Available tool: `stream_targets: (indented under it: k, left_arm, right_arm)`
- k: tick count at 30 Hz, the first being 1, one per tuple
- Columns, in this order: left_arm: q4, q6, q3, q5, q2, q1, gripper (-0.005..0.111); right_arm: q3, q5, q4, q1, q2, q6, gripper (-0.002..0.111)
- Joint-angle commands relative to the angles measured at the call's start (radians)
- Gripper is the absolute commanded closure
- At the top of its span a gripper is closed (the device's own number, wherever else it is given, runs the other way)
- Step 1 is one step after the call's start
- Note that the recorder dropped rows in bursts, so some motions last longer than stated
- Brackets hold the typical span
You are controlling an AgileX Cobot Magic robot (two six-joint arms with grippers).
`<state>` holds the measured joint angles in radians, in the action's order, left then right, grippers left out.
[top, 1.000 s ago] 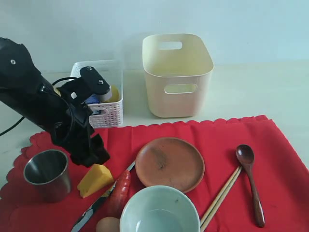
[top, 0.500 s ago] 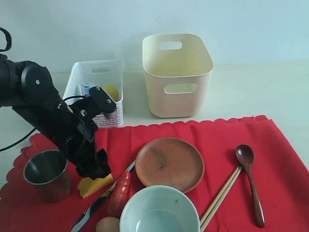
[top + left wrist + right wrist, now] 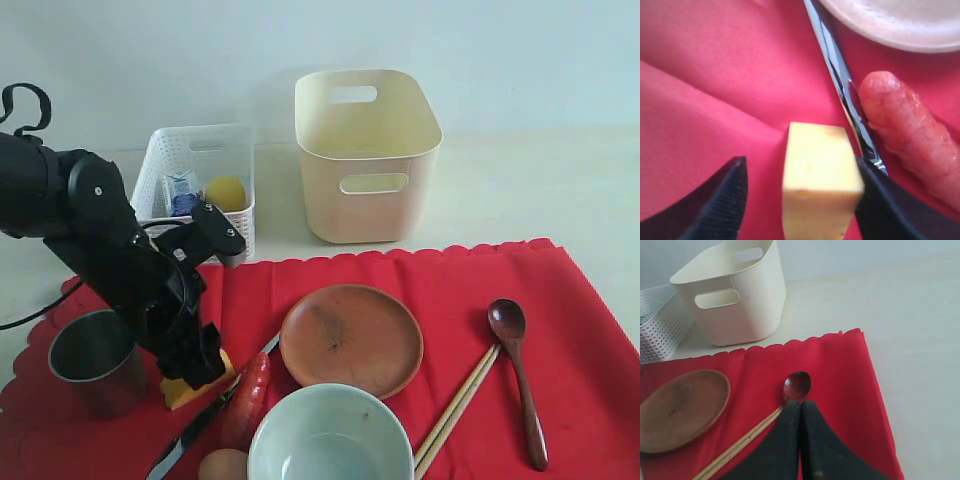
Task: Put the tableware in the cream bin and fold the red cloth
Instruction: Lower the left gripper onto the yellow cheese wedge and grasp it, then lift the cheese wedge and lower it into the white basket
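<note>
Barely started imo: cream bin at 12 o'clock from the plate looks empty, tableware all sits on the unfolded red cloth; left end effector gapes around the cheese, right end effector clenched on nothing

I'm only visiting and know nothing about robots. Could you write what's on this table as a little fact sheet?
Left claw: open, either side of the cheese
Right claw: shut, holding nothing
Cream bin: no tableware seen inside
Red cloth: unfolded, carrying cup, plate, bowl, knife, spoon, chopsticks, sausage, egg
White basket: lemon, small carton
</note>
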<state>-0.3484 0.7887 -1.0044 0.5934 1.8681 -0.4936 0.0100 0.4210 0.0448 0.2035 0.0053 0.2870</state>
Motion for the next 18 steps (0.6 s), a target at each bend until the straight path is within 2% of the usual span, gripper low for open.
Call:
stream_targets:
  k: [1, 6, 18]
  left_arm:
    - [0.002, -0.004, 0.005, -0.004, 0.005, -0.005, 0.071]
    - [0.002, -0.006, 0.001, 0.0, 0.005, -0.005, 0.107]
    - [0.007, -0.041, -0.089, 0.056, -0.116, -0.005, 0.107]
  right_arm:
    - [-0.003, -0.013, 0.035, -0.005, -0.005, 0.032, 0.108]
    - [-0.003, -0.013, 0.037, -0.005, -0.005, 0.032, 0.108]
    - [-0.003, -0.011, 0.035, -0.005, -0.005, 0.032, 0.108]
